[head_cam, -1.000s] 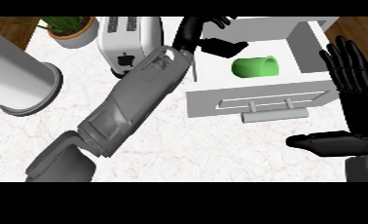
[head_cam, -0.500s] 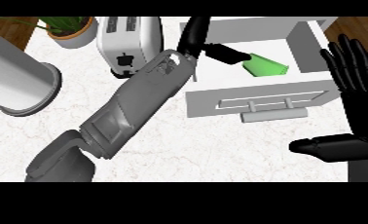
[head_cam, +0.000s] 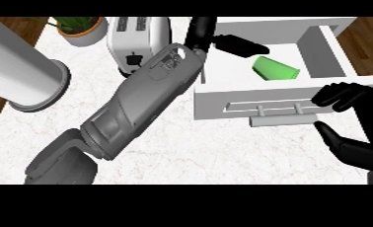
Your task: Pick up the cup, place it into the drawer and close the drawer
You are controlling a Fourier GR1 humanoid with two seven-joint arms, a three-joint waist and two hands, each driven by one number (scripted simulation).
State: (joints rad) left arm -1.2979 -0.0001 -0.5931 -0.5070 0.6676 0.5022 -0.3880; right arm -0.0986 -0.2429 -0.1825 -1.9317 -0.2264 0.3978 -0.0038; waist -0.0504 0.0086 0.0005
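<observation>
I see a bright green cup (head_cam: 275,68) lying on its side inside an open white drawer (head_cam: 324,53). The cup is tipped over, not upright, and rests on the drawer's floor towards the right of the compartment, near the right wall but apart from it. The drawer is pulled out from the counter, its white front panel facing me with a long grey bar handle (head_cam: 282,118) running across it.

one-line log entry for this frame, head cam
phase: cup placed | cup: lying in open drawer | left hand: open, over drawer, beside cup | right hand: curled at drawer front | drawer: not closed
</observation>
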